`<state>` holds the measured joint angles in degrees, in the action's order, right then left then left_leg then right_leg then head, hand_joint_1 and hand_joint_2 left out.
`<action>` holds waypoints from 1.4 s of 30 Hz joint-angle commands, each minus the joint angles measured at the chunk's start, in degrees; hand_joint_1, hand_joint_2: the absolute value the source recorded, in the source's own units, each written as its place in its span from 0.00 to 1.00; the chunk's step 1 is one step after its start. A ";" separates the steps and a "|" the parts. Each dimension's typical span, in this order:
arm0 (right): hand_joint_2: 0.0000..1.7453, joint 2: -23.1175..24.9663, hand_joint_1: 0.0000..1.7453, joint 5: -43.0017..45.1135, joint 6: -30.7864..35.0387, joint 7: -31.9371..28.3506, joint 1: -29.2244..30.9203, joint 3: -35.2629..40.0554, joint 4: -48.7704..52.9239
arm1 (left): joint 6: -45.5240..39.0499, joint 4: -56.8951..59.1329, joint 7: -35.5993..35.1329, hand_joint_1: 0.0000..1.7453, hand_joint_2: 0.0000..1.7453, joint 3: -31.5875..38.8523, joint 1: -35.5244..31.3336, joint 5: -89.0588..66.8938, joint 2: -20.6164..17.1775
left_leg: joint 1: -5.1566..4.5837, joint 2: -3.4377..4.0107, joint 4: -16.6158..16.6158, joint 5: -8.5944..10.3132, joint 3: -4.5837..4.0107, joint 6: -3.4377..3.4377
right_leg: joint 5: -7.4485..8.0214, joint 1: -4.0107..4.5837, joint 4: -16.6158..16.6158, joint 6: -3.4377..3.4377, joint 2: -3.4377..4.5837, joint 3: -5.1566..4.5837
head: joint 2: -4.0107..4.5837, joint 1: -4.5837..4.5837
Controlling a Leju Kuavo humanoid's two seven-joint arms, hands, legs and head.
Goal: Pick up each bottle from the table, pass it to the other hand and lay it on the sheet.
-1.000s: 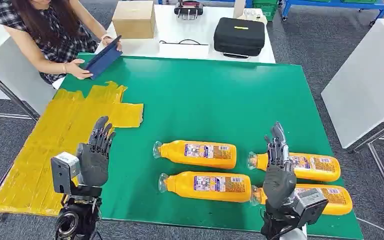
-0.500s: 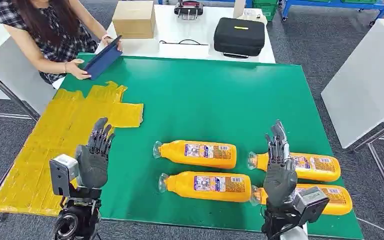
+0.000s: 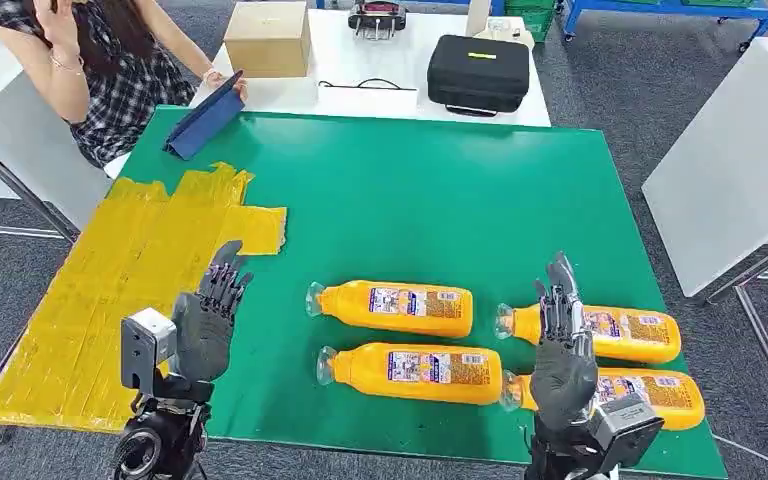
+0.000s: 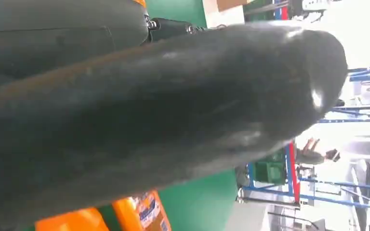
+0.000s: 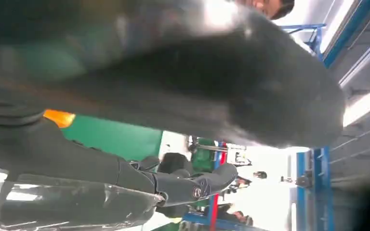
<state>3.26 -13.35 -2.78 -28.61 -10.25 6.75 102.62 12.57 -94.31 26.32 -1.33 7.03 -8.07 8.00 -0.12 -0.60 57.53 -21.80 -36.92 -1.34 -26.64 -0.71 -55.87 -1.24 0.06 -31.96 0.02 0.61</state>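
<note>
Head view: left hand (image 3: 208,318) has shifted inward since a second ago, off the yellow sheet (image 3: 90,300) edge toward the bottles; fingers apart, holding nothing. Right hand (image 3: 563,350) has dropped slightly toward the near table edge, also spread and empty, poised over the gap between the far-right bottle (image 3: 592,333) and near-right bottle (image 3: 640,395). The person (image 3: 90,60) at the far left corner has lifted one hand off the blue tablet (image 3: 203,122). All four orange bottles lie flat on the green table (image 3: 440,200); far-left bottle (image 3: 392,307) and near-left bottle (image 3: 415,372) untouched. Judgement: no pick begun yet; hands are only lining up.

Room: wide bare green beyond the bottles; near-right bottle sits close to the table's front edge, so little margin there. Sheet lies well apart to the left.

Left wrist view: dark hand (image 4: 149,120) close up, orange bottle labels beyond.

Right wrist view: blurred hand (image 5: 173,82), green table behind.
</note>
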 commanded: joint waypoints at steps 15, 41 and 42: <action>0.00 -0.72 0.00 0.70 -2.01 1.11 2.04 0.58 -2.89 | -2.10 -1.01 0.22 0.00 0.00 0.32 1.50 1.92 -0.47 | 0.01 0.09 -0.05 -0.08 0.19 0.06 | -0.04 0.02 0.08 0.04 0.07 0.21 | 0.00 0.02; 0.00 -5.28 0.00 5.66 6.93 -3.05 0.03 3.43 -3.13 | -7.43 0.96 0.14 0.00 0.00 -0.92 0.66 5.70 -3.33 | 0.00 0.06 -0.08 -0.08 0.25 0.09 | -0.04 0.02 0.11 0.05 0.01 0.25 | 0.00 0.02; 0.00 -5.16 0.00 5.80 7.26 -3.42 0.04 3.42 -2.94 | -7.97 1.47 0.58 0.00 0.00 -1.30 0.46 6.32 -3.59 | 0.03 0.07 -0.09 -0.13 0.36 0.12 | -0.08 0.04 0.16 0.07 0.01 0.38 | 0.00 0.02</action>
<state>-0.81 -9.44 2.49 -30.58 -11.66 7.63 102.75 6.34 -96.65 26.01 0.15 8.85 -3.85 7.30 -0.12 -0.58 57.53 -21.82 -36.89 -1.34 -26.64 -0.70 -55.87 -1.25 0.06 -31.95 0.02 0.63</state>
